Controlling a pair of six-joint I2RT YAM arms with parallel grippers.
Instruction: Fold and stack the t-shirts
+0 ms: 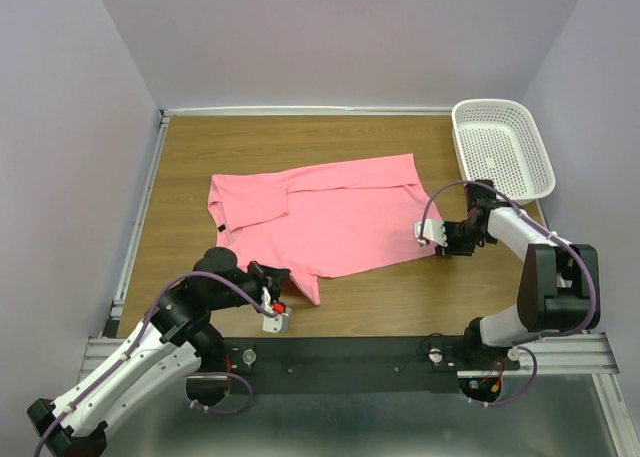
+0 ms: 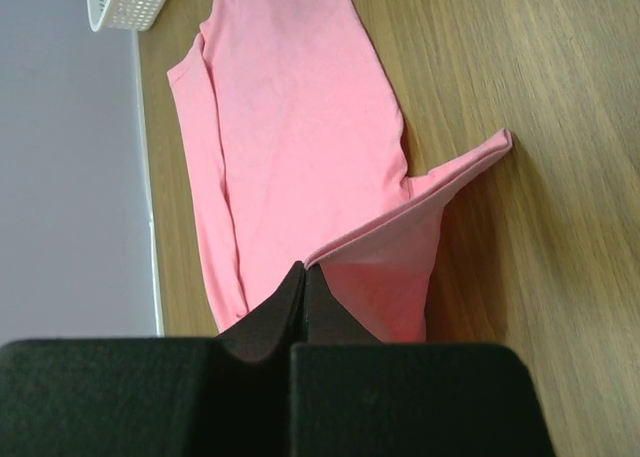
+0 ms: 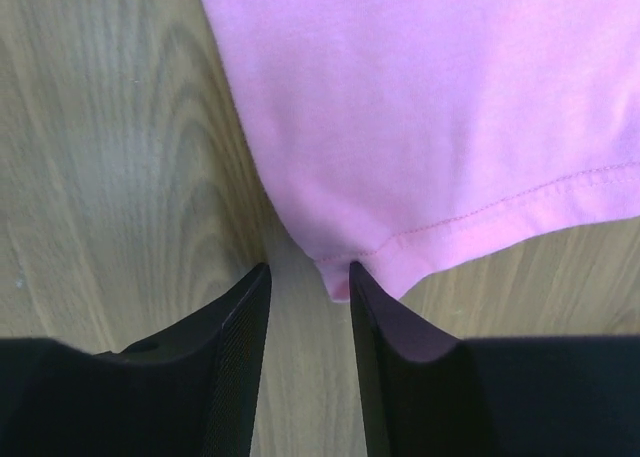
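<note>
A: Left gripper (image 2: 303, 279) is clenched on the near edge of the salmon-pink t-shirt (image 1: 335, 217), holding it raised off the wooden table (image 1: 400, 297).
B: Right gripper (image 3: 308, 277) is parted, straddling a hem corner, nothing pinched. Risk: closing there catches only the tip, so the cloth slips and the fold skews.
A: Shirt lies mid-table. White mesh basket (image 1: 503, 147) sits beyond, apart.

No text, brand, number or sign can be read in any view. The t-shirt (image 1: 340, 227) shows only plain pink cloth and a small black neck label, the basket (image 1: 488, 103) only plain white mesh, and the bench (image 1: 400, 297) only bare wood grain. Any marking on the arms is too small to make out.
</note>
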